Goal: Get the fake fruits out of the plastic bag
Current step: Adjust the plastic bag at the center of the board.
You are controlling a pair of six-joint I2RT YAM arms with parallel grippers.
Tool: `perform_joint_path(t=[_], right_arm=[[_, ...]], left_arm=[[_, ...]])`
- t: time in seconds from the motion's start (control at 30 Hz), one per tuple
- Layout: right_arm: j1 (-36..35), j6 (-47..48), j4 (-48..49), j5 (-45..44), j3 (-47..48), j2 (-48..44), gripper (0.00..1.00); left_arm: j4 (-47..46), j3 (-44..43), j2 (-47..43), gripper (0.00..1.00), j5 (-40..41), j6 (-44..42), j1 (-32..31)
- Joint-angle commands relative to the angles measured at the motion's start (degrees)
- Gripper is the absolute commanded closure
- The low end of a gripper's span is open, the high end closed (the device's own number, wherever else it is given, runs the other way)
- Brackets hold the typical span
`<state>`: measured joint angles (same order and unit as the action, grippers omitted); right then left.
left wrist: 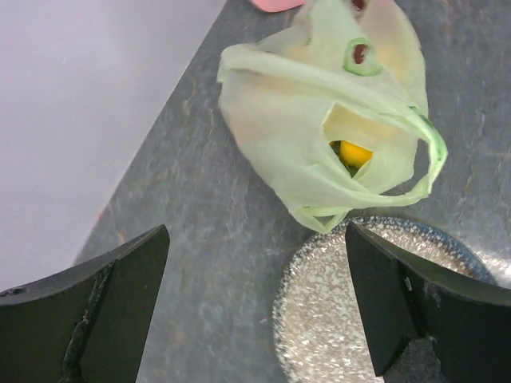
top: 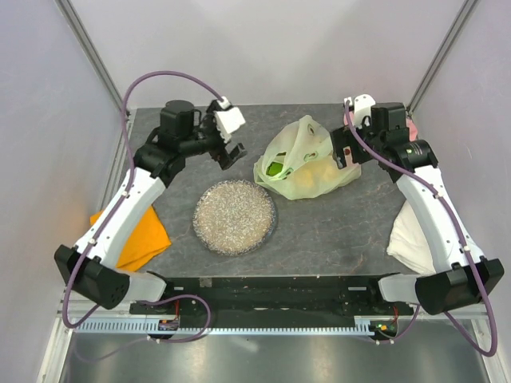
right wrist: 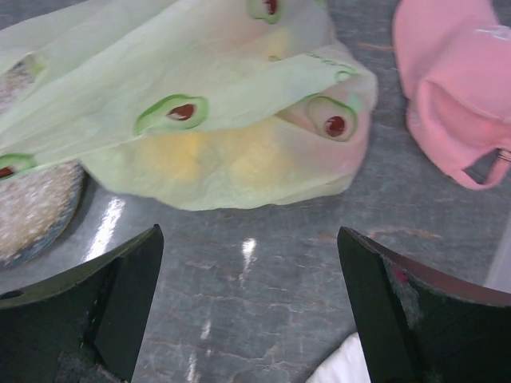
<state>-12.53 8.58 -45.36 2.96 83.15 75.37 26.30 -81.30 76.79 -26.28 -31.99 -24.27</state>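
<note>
The pale yellow-green plastic bag (top: pixel 306 159) lies on the grey table at the back, right of centre, printed with small avocado pictures. A green round fruit (top: pixel 275 168) shows through its opening. In the left wrist view the bag (left wrist: pixel 303 136) gapes and a yellow fruit (left wrist: pixel 354 153) shows inside. In the right wrist view the bag (right wrist: pixel 207 120) is bulged, with yellowish shapes dimly showing through. My left gripper (top: pixel 229 153) is open and empty, left of the bag. My right gripper (top: pixel 349 156) is open and empty at the bag's right edge.
A speckled round plate (top: pixel 235 216) lies in front of the bag, its rim near the bag's tip (left wrist: pixel 383 231). An orange cloth (top: pixel 144 231) lies at the left, a white folded cloth (top: pixel 415 239) at the right, a pink cap (right wrist: pixel 447 88) at the back right.
</note>
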Motion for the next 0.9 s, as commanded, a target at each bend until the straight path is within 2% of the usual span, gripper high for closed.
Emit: perform_joint_path(t=[0.0,0.1,0.23,0.33,0.4,0.5,0.6,0.63,0.7,0.87], right_arm=[[-0.12,0.14,0.28,11.88,-2.47,-3.57,0.02],[-0.12,-5.58,0.01,13.65,-2.47,-2.69,0.02],[-0.03,-8.14,1.15,14.26,-2.3,-3.21,0.02],[-0.03,-8.58,1.51,14.18,-2.82,-3.74,0.02],[-0.03,-10.25,1.86,14.18,-3.52,-4.01,0.02],[0.4,-10.51,2.03,14.0,-4.32,-4.71,0.02],[0.58,-10.34,1.95,13.65,-5.54,-5.06,0.02],[0.58,-10.42,1.95,13.56,-5.9,-5.15,0.02],[0.67,-10.42,2.12,14.09,-6.95,-5.32,0.02],[0.67,-9.11,2.47,14.27,-8.18,-6.47,0.02]], left_arm=[[7.09,-3.34,2.39,0.02,0.17,-19.85,-6.21],[7.18,-3.95,4.24,0.02,3.95,-24.0,-10.09],[7.18,-5.01,6.96,0.05,4.22,-21.46,-12.81],[7.09,-6.24,9.68,0.1,4.31,-19.79,-14.31],[7.88,-7.73,11.44,0.17,4.22,-18.99,-14.84],[9.72,-8.88,11.8,0.23,0.46,-18.29,-15.28],[10.96,-7.92,12.41,0.27,-0.08,-18.29,-16.15],[11.05,-7.56,12.76,0.32,-0.08,-18.29,-16.42],[10.96,-7.39,14.16,0.36,0.18,-17.07,-17.03],[9.38,-7.21,17.07,0.4,0.88,-14.24,-17.12]])
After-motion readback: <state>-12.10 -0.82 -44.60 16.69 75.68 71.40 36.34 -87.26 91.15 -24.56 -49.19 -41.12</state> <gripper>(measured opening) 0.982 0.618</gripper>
